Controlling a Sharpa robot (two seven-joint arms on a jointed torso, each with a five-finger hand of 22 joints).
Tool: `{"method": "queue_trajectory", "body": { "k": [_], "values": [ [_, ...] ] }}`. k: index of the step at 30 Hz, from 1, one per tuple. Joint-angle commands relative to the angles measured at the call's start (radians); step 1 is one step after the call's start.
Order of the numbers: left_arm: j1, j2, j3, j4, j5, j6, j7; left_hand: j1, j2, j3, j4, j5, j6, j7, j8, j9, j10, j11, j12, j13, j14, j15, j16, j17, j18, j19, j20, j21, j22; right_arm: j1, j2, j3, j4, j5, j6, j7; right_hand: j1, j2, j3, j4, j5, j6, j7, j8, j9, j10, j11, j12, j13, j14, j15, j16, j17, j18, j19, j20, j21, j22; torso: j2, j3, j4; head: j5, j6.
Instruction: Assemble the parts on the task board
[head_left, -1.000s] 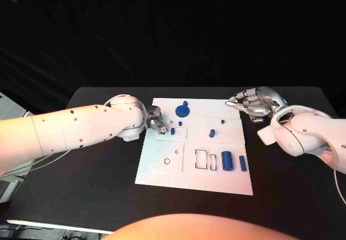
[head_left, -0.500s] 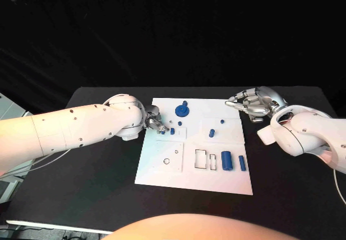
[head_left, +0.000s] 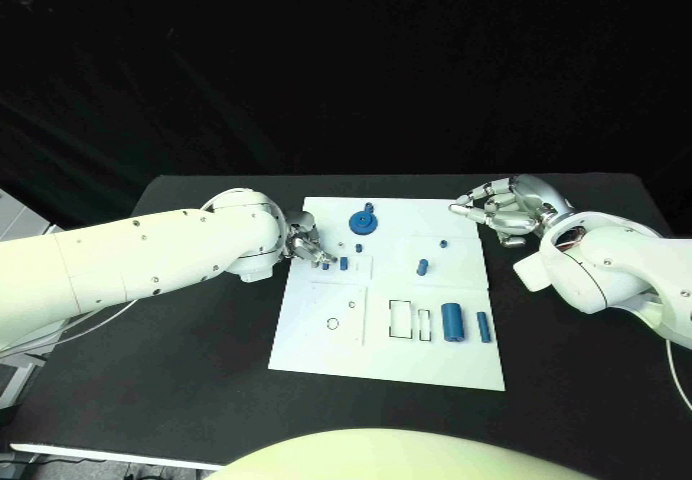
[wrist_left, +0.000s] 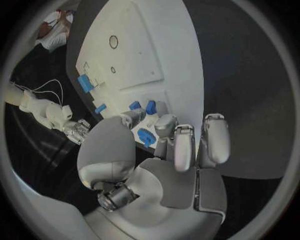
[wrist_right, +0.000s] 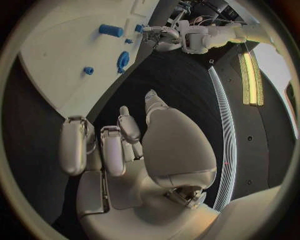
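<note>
My left hand (head_left: 307, 246) at task board (head_left: 389, 345) left edge, fingertips pinching small blue part (wrist_left: 145, 136); two more small blue parts (wrist_left: 150, 106) just beside fingers. My right hand (head_left: 500, 211) hovering above tabletop (head_left: 173, 360) off board's far right corner, fingers curled, holding nothing. I count on board: one round blue knob (head_left: 364, 221), two blue cylinders (head_left: 453, 321) side by side near right edge, one peg (head_left: 423, 266) mid-board.

lab test cell | black-draped backdrop (head_left: 346, 80) | black table (head_left: 188, 350) | white task board (head_left: 389, 350)
</note>
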Motion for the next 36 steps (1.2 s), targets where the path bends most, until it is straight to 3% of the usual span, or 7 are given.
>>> {"method": "queue_trajectory", "body": {
  "k": [1,15,18,22,26,30,36],
  "values": [
    [-0.001,-0.005,0.005,0.012,0.045,-0.028,0.012,0.013,0.003,-0.012,0.01,0.003,-0.01,0.005,-0.005,-0.003,-0.019,0.001,-0.015,-0.018,0.081,-0.001,-0.012,0.166,-0.005,-0.019,-0.001,-0.012,-0.009,-0.002,-0.001,0.0,0.001,-0.006,0.019,0.011,-0.008,0.001,-0.004,0.0,-0.002,-0.006,-0.002,0.005,-0.001,-0.008,-0.001,-0.003,0.0,0.063,0.003,-0.006,0.115,0.006,-0.001,0.003,-0.003,0.117,0.0,-0.0004,0.0012,-0.001,0.003],
    [-0.001,-0.039,0.024,0.032,0.173,-0.149,0.033,-0.002,-0.005,-0.098,0.034,0.003,-0.036,0.016,-0.008,-0.011,-0.064,0.011,-0.059,-0.083,0.071,0.007,-0.03,0.133,0.003,-0.049,-0.003,-0.038,-0.043,-0.007,-0.003,0.0,0.002,-0.007,0.018,0.01,-0.009,0.002,-0.005,0.0,-0.002,-0.006,-0.001,0.005,-0.001,-0.008,-0.001,-0.003,-0.001,0.063,0.003,-0.006,0.115,0.006,-0.001,0.002,-0.003,0.117,0.0,0.0009,0.0021,0.0,0.006],
    [-0.001,-0.052,0.031,0.038,0.204,-0.188,0.063,0.018,0.016,-0.106,0.034,0.011,-0.062,0.024,-0.017,-0.016,-0.11,0.018,-0.106,-0.153,0.063,0.012,-0.044,0.108,0.009,-0.072,-0.001,-0.056,-0.07,-0.008,-0.005,0.0,0.002,-0.007,0.017,0.009,-0.009,0.003,-0.004,0.0,-0.002,-0.006,-0.001,0.005,-0.001,-0.008,-0.001,-0.003,0.0,0.063,0.003,-0.006,0.115,0.006,-0.001,0.002,-0.004,0.117,-0.001,-0.001,0.0033,-0.003,0.009],
    [0.0,-0.066,0.039,0.048,0.272,-0.276,0.159,0.08,0.046,-0.123,0.034,0.018,-0.17,0.076,-0.059,-0.036,-0.279,0.065,-0.221,-0.316,-0.02,0.054,-0.155,-0.076,0.05,-0.244,0.025,-0.195,-0.254,-0.008,-0.007,0.0,0.002,-0.007,0.013,0.01,-0.009,0.003,-0.004,0.0,-0.002,-0.006,-0.001,0.005,-0.001,-0.008,-0.001,-0.003,-0.001,0.063,0.003,-0.006,0.115,0.006,-0.001,0.002,-0.003,0.117,-0.001,-0.0005,0.0055,-0.007,0.011],
    [0.0,-0.061,0.041,0.051,0.319,-0.354,0.312,0.231,0.042,-0.117,0.029,0.015,-0.268,0.146,-0.134,-0.107,-0.456,0.131,-0.299,-0.374,-0.322,0.12,-0.472,-0.515,0.098,-0.511,0.079,-0.458,-0.527,-0.009,-0.008,0.0,0.0,-0.007,0.006,0.013,-0.006,0.005,-0.003,-0.003,-0.001,-0.007,-0.002,0.006,-0.001,-0.022,-0.001,-0.017,-0.015,0.062,0.003,-0.01,0.109,0.008,-0.005,0.002,-0.014,0.112,0.0,-0.0005,0.0037,-0.011,0.018],
    [-0.001,-0.043,0.039,0.042,0.323,-0.399,0.52,0.44,-0.005,-0.079,-0.018,0.011,-0.291,0.161,-0.168,-0.172,-0.543,0.153,-0.411,-0.486,-0.373,0.135,-0.53,-0.589,0.107,-0.504,0.106,-0.53,-0.574,-0.009,-0.008,0.0,-0.002,-0.006,0.0,0.017,0.007,0.008,-0.001,-0.005,-0.002,-0.008,-0.002,0.008,-0.002,-0.094,-0.002,-0.101,-0.096,0.059,0.002,-0.015,0.103,0.011,-0.01,0.002,-0.031,0.104,0.001,0.0003,0.0003,-0.014,0.026],
    [-0.003,-0.002,0.028,0.008,0.197,-0.412,0.643,0.495,-0.066,-0.095,-0.024,0.006,-0.291,0.149,-0.218,-0.251,-0.525,0.145,-0.51,-0.602,-0.361,0.129,-0.523,-0.618,0.107,-0.478,0.101,-0.529,-0.572,-0.009,-0.009,0.0,-0.003,-0.007,-0.007,0.024,0.017,0.009,0.001,-0.006,-0.002,-0.011,-0.002,0.01,-0.002,-0.128,-0.002,-0.149,-0.144,0.054,0.003,-0.025,0.091,0.015,-0.019,0.003,-0.057,0.092,0.0,-0.0009,0.004,-0.025,0.03]
  ]
}}
